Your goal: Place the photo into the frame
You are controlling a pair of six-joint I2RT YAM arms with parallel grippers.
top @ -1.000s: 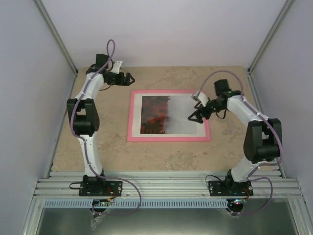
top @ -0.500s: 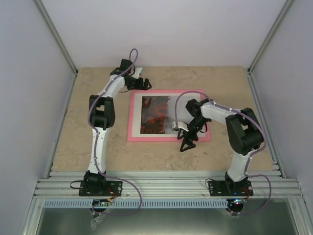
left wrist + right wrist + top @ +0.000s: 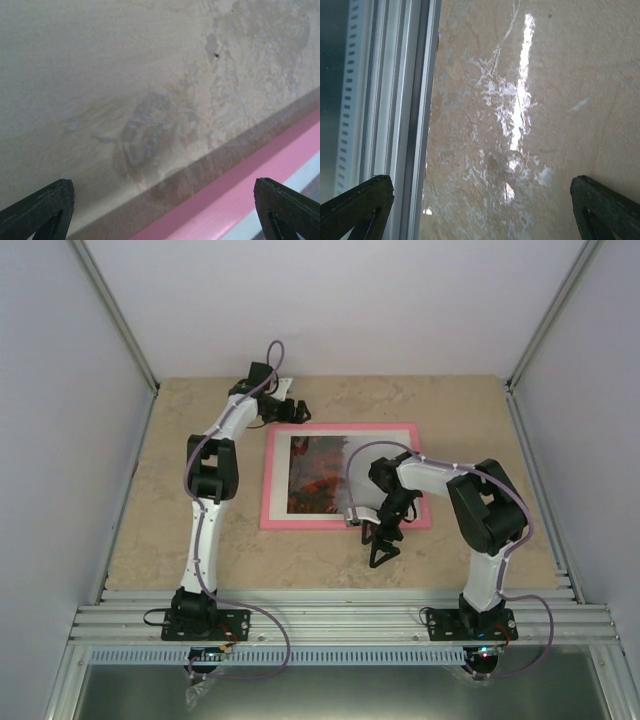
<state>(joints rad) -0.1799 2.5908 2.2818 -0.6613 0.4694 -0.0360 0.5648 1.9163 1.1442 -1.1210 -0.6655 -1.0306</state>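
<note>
Since half a second ago the right hand (image 3: 381, 554) has moved further from the frame (image 3: 345, 428) toward the near rails (image 3: 340, 618). It is now over bare tabletop (image 3: 470, 410) with its fingers spread wide, holding nothing. The left hand (image 3: 293, 413) is at the frame's far left corner, also wide and holding nothing. The photo (image 3: 318, 472) lies flat inside the pink frame. The tabletop is beige, marbled and shiny with glare. Plain pale walls (image 3: 340, 310) close three sides.

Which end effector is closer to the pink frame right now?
Left. The left end effector hovers by the far-left corner of the frame, pink edge in its wrist view. The right end effector is past the near edge, frame out of its wrist view.
</note>
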